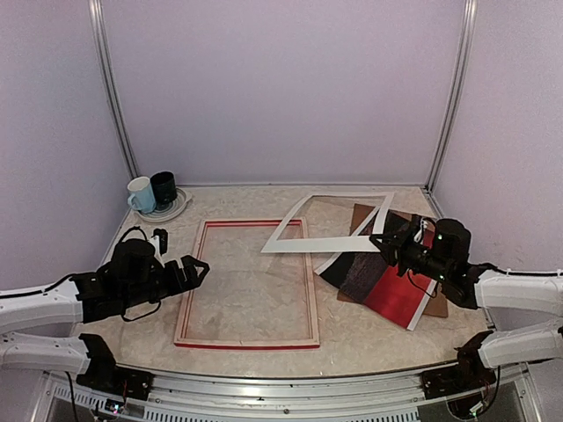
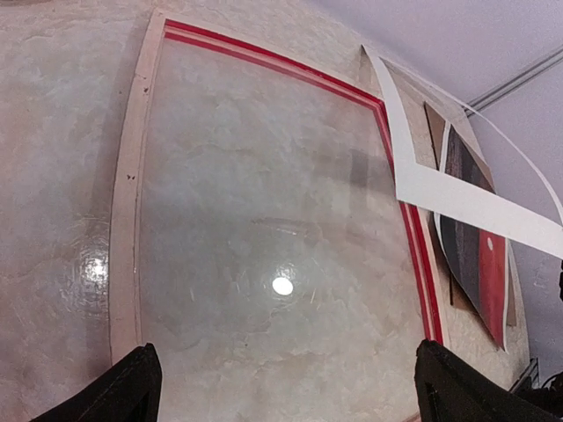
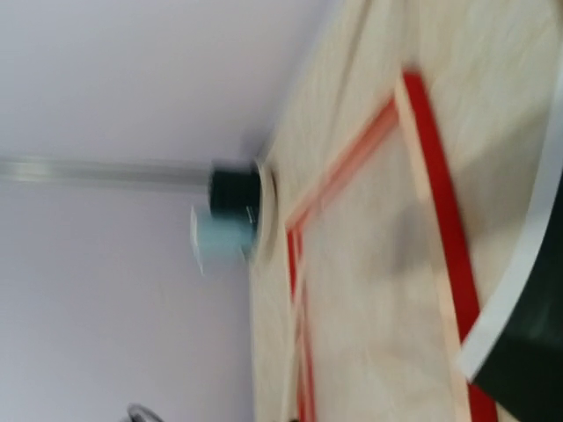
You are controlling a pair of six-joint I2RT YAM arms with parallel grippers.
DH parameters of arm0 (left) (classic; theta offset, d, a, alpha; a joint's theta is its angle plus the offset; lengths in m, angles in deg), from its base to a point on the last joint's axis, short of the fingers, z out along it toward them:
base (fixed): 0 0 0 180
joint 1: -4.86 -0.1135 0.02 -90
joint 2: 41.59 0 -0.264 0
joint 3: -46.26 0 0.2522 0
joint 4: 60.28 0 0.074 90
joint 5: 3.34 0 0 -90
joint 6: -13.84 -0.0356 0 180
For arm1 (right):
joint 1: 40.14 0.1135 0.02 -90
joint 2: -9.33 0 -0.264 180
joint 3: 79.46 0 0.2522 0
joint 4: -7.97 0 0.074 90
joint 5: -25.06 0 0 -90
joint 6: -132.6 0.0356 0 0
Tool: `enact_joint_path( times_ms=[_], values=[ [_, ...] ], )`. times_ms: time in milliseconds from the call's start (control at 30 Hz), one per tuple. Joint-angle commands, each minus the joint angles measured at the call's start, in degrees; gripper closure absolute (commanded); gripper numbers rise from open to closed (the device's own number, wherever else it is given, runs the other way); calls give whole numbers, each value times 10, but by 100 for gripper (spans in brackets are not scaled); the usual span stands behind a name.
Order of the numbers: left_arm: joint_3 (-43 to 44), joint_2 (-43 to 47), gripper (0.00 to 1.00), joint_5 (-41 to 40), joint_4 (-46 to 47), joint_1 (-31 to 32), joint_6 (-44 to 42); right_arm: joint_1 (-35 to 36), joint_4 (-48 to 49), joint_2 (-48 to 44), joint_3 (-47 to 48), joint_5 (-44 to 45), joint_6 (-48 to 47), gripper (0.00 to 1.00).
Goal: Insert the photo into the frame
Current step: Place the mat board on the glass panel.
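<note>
Top external looks down from high at 6 o'clock over everything. Left wrist, low and close at 9 o'clock, faces 2 o'clock. Right wrist, rolled sideways and blurred, faces 10 o'clock. All share the thin rectangular red-faced wooden frame [image 1: 246,343] [image 2: 127,220] [image 3: 440,211] and the white card mat [image 1: 317,243] [image 2: 457,198] [image 3: 528,264].

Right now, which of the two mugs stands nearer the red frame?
The black mug, right of the pale blue mug, on the side toward the frame.

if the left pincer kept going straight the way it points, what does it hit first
Most likely the frame: the open left pincer aims down into its glossy middle, with nothing between. Depth is hard to judge.
</note>
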Motion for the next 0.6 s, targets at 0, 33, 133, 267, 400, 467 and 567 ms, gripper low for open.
enact_joint_path(
  times_ms=[0,33,133,267,400,467,567],
  values=[
    [-18,24,1,-11,-21,-31,10,37,64,76,19,-79,-61,100],
    [-21,28,1,-9,-23,-39,10,46,68,93,23,-83,-68,100],
    [-29,35,1,0,-28,-61,5,73,56,137,45,-88,-96,100],
    [-36,33,1,5,-26,-78,0,105,32,188,80,-98,-132,100],
    [-46,22,1,18,-12,-92,-2,131,21,223,101,-92,-145,100],
    [-52,11,1,25,-1,-104,-2,144,21,238,109,-97,-148,100],
    [-62,-1,1,35,16,-118,-4,162,20,252,119,-101,-155,100]
  ],
)
